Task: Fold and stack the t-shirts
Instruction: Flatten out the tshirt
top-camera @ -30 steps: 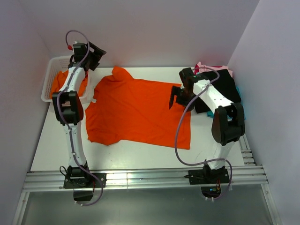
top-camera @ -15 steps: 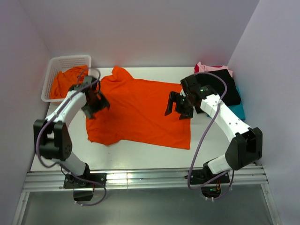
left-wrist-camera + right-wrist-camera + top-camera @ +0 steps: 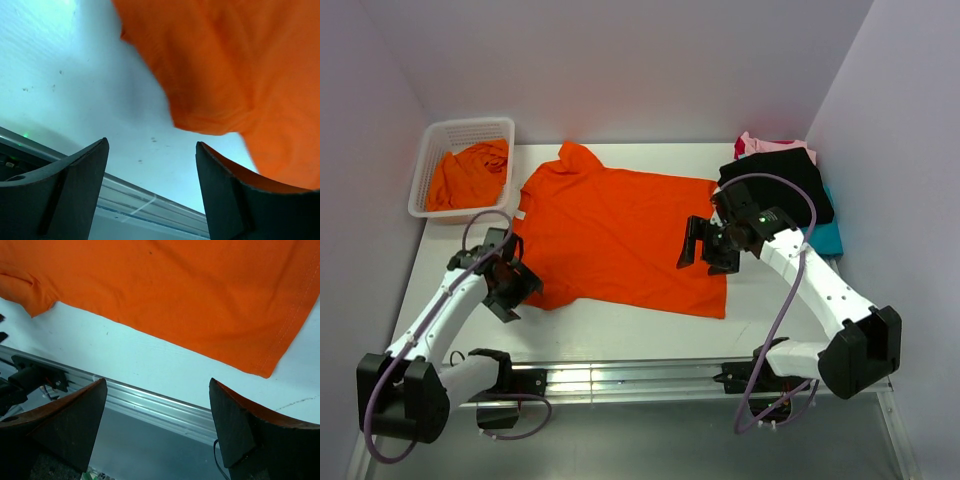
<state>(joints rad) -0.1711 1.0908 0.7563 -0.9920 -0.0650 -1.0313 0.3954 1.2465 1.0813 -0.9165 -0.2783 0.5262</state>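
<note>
A bright orange t-shirt (image 3: 615, 235) lies spread flat on the white table, collar toward the left. My left gripper (image 3: 515, 288) hovers at its near-left corner, open; in the left wrist view the orange t-shirt (image 3: 235, 65) fills the upper right, and the gripper (image 3: 152, 190) has only bare table between its fingers. Over the shirt's right hem, the right gripper (image 3: 703, 252) is open. The right wrist view shows the hem corner of the t-shirt (image 3: 175, 290) and nothing in the gripper (image 3: 157, 425). Crumpled orange t-shirts (image 3: 470, 175) fill the basket. Black (image 3: 785, 185), pink and teal t-shirts are piled at the back right.
The white mesh basket (image 3: 470, 122) stands at the back left corner. An aluminium rail (image 3: 640, 375) runs along the table's near edge, close below both grippers. Walls close in on the left, back and right.
The left arm swung from above the basket down to the shirt's near-left corner, its jaws narrowing a little. The right gripper drifted toward the near edge over the hem.
</note>
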